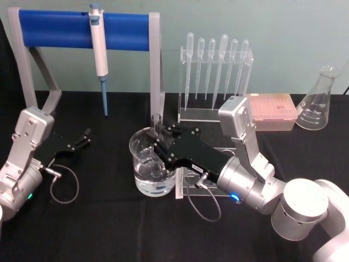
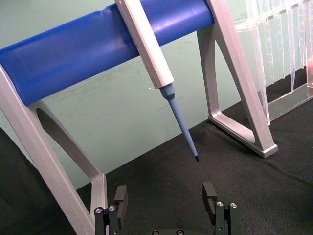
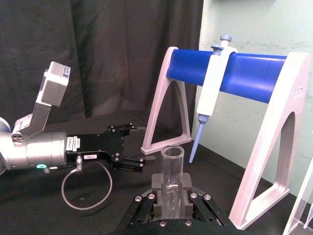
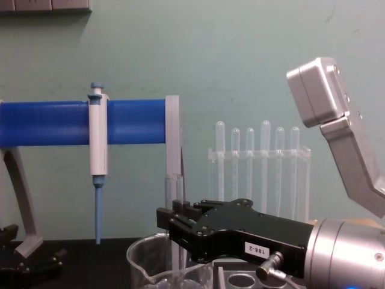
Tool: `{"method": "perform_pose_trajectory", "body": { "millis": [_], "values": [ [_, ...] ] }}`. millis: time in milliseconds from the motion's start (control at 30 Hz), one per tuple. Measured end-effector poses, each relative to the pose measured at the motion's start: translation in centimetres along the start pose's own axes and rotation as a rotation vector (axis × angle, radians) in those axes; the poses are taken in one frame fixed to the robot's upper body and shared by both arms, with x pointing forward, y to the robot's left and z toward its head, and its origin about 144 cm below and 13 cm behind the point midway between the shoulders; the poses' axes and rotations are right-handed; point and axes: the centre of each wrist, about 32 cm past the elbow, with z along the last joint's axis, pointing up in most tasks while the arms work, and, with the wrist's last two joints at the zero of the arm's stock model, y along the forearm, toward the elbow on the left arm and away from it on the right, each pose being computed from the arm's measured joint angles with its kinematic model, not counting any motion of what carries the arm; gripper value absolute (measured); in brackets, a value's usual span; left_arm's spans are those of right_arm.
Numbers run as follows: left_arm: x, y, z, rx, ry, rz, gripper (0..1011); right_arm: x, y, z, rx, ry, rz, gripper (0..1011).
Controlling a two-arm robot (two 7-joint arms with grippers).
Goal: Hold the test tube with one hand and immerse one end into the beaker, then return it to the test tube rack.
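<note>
Black cloth covers the tabletop [image 1: 109,234], with a pale green wall behind. Fingers of the right gripper [image 1: 161,135] are clenched on the test tube [image 1: 156,120], a clear glass cylinder with an open rim, held upright with its lower end inside the beaker [image 1: 140,164]. This wide glass beaker, with a spout on its rim, holds clear liquid [image 1: 155,184] in its lower part. The left gripper [image 1: 85,137] is idle low at the left, fingers released and spread.

cut off by the chest view's lower edge: the beaker [image 4: 144,259]. hidden within the right gripper [image 4: 173,226]: the test tube's [image 4: 173,189] middle.
</note>
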Motion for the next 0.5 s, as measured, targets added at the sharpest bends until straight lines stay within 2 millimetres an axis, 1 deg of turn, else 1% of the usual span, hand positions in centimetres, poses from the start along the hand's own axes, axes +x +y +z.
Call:
{"method": "perform_pose_trajectory", "body": {
  "millis": [500],
  "values": [
    [0.00, 0.00, 0.00, 0.000, 0.000, 0.000, 1000, 0.00, 0.00, 0.00, 0.000, 0.000, 0.000, 224]
  ]
}}
